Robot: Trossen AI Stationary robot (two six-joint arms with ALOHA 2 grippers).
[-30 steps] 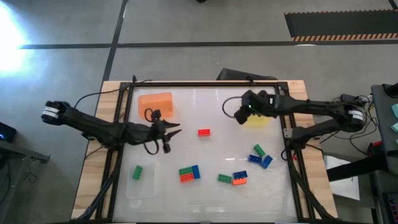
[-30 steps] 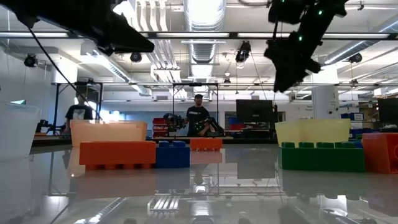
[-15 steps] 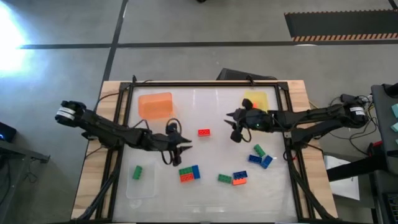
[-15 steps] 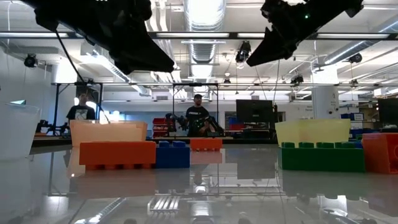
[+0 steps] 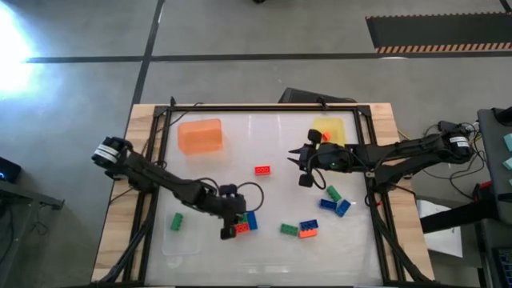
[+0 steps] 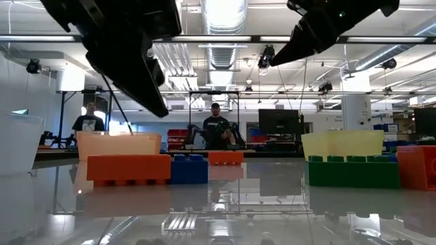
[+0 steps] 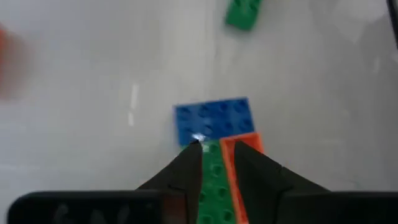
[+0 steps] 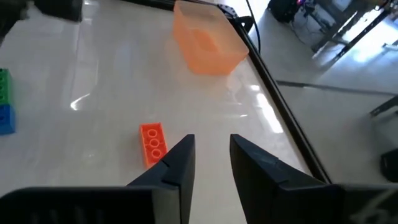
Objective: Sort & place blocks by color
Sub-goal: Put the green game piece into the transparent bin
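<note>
The left claw (image 7: 217, 155) hangs low over the green, orange and blue blocks (image 7: 214, 121) clustered mid-bench, fingers slightly apart astride the green one (image 7: 214, 180), probably to lift it; the right claw (image 8: 211, 155), narrowly open and empty, points toward the lone orange block (image 8: 153, 143).

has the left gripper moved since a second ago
Yes. In the high view the left gripper has swung away from the orange tray, toward the table's near edge, and now sits over the green, orange and blue block cluster.
</note>
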